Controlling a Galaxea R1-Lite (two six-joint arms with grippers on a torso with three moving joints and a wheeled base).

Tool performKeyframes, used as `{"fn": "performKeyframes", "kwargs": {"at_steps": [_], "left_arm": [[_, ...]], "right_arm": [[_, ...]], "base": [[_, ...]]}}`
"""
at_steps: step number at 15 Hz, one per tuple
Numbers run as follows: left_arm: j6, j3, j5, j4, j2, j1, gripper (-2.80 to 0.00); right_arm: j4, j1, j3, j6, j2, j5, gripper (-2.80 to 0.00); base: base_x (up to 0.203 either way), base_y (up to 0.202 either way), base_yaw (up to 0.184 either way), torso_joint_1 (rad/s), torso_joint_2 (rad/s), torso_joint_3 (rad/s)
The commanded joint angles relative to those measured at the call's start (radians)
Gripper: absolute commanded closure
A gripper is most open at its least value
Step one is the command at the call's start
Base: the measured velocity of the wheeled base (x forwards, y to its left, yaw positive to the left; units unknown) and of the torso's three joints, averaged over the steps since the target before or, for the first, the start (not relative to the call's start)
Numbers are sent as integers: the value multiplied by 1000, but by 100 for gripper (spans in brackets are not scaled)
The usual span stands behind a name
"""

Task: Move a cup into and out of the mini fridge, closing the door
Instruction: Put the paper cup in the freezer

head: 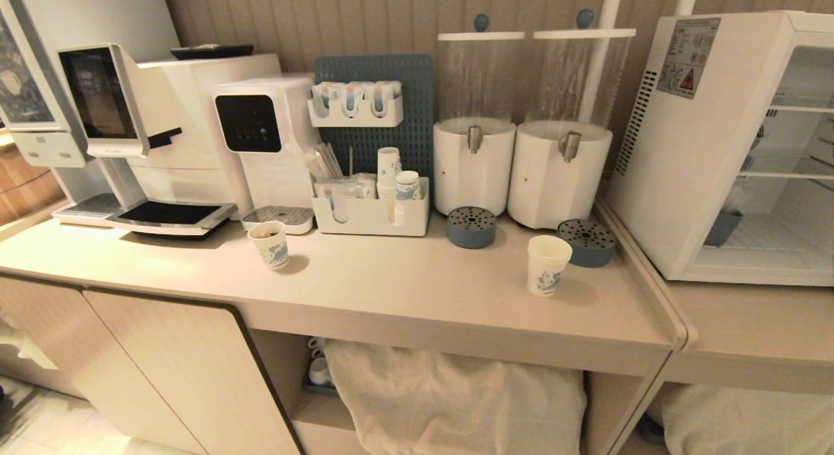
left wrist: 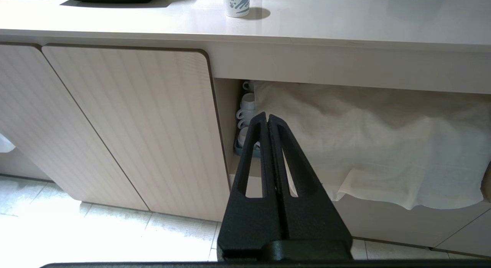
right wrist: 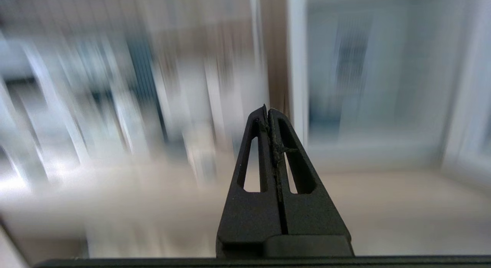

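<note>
The cup [head: 549,264], white paper with a blue print and a clean white inside, stands upright on the counter's right part, in front of the drink dispensers. The mini fridge [head: 710,148] sits on a lower surface at the far right, its wire shelves showing from the front. The door stands open. Neither arm shows in the head view. My left gripper [left wrist: 267,116] is shut and empty, low in front of the cabinet below the counter. My right gripper [right wrist: 267,110] is shut and empty above a beige surface, and everything beyond it is smeared.
A similar cup with a brown inside [head: 269,244] stands left of centre. Along the back are a coffee machine [head: 163,116], a water dispenser [head: 267,142], an organiser with stacked cups [head: 371,214], two drink dispensers [head: 521,161] and blue drip trays [head: 472,227]. White cloth [left wrist: 364,145] hangs under the counter.
</note>
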State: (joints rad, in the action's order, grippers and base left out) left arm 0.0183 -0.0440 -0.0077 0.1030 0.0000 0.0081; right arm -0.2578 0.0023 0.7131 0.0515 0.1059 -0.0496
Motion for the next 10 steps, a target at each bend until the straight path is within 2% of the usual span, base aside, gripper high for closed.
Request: {"fn": "performKeyframes", "kwargs": {"at_steps": [1,3,4,5,7,10], "left_arm": [[-1,1,0,1,2,1,0],[0,0,0,1,2,0,0],[2,0,0,3,2,1,0],[3,0,0,3,2,1,0],[3,0,0,3,2,1,0],[3,0,0,3,2,1,0]], "right_arm": [[-57,1,302,24,277,-21,0],[-124,4,417,46,548,-30,0],[-159,7,456,55,668,-2,0],[-193,10,486,63,781,74,0],[-232,-2,522,65,949,321,0],[-219,-68,557,44,1194,692,0]], "base": [[0,0,0,0,0,0],[0,0,0,0,0,0],[0,0,0,0,0,0],[0,0,0,0,0,0],[0,0,0,0,0,0],[0,0,0,0,0,0]]}}
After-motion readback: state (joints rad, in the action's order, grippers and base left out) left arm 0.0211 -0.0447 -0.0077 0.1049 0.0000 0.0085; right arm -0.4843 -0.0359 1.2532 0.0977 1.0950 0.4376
